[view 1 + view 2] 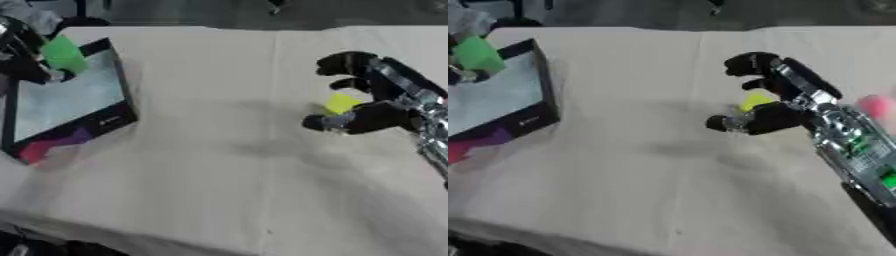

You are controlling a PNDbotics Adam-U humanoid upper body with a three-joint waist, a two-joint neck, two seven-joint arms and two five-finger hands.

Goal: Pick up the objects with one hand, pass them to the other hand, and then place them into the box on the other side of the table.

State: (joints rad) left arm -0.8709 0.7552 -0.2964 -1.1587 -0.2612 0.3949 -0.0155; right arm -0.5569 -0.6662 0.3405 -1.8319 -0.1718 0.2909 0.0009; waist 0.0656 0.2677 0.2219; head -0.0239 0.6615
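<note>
The bare tan table (pixel 219 190) fills the lower part of both views, its cloth creased down the middle. Above it on the right, the right hand (pixel 776 107) hangs over the table, its fingers and thumb open above a small yellow block (pixel 340 103), which shows in the gap between them, resting on the cloth. Its silver forearm (pixel 846 145) runs down to the lower right corner. A pink blurred thing (pixel 875 106) shows just past the arm at the right edge.

At the far left, a black-walled box (pixel 118 107) lies on the table, tilted in the view. The left hand (pixel 26 62) is at the box's upper corner with a green block (pixel 63 52) against it; its fingers are curled round the block.
</note>
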